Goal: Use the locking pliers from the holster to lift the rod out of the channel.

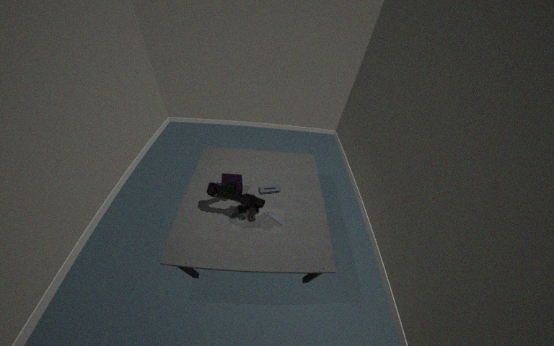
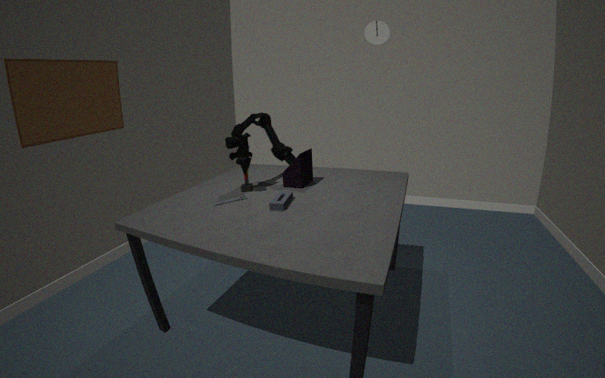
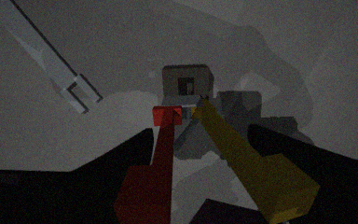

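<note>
My gripper [image 2: 244, 169] [image 3: 200, 132] points down over the holster and is shut on the handles of the locking pliers [image 2: 246, 177] [image 3: 166, 145]. In the wrist view the red handle is at the left finger, the yellow one at the right; they nearly meet at their upper ends. The holster [image 2: 246, 187] [image 3: 203, 79] is a small grey block with a dark opening. Whether the jaws are clear of it is hard to tell, and whether the pliers are locked does not show. The grey channel block [image 1: 269, 190] [image 2: 276, 205] has a narrow dark slot; the rod is not distinguishable in it.
A thin grey two-pronged tool [image 1: 274, 218] [image 2: 229, 201] [image 3: 44, 49] lies on the table [image 1: 244, 249] [image 2: 321, 240], near the holster. A dark purple upright block [image 1: 231, 178] [image 2: 303, 172] stands beside the arm's base. The light is dim.
</note>
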`<state>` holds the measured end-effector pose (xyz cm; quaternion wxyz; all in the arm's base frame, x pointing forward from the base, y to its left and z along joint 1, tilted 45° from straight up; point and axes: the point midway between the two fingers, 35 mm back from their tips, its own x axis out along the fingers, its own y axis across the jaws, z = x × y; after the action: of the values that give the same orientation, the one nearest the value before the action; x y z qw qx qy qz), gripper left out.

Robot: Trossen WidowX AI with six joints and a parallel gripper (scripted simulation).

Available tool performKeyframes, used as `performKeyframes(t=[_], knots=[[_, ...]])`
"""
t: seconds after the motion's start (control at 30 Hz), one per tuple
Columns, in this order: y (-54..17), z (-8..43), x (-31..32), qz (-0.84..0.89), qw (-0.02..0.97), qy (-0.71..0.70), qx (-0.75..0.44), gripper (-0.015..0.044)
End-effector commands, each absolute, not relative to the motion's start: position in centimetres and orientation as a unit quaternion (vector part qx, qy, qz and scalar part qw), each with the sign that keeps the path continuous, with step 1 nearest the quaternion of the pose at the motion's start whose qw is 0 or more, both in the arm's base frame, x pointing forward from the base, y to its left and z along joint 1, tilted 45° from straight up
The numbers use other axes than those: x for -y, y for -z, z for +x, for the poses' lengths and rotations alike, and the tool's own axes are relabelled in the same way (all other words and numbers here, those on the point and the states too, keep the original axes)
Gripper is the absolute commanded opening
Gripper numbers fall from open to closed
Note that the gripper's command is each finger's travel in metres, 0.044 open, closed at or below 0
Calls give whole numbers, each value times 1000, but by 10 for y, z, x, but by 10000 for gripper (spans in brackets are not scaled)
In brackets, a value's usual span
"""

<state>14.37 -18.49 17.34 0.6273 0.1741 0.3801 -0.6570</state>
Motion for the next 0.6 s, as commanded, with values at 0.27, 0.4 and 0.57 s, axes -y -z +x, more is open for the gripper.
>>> performKeyframes(t=[0.27,0.4,0.57], knots=[[-186,148,175,174,626,661,-376,321],[-189,149,172,173,625,662,-376,321],[-193,150,168,172,624,663,-376,321]])
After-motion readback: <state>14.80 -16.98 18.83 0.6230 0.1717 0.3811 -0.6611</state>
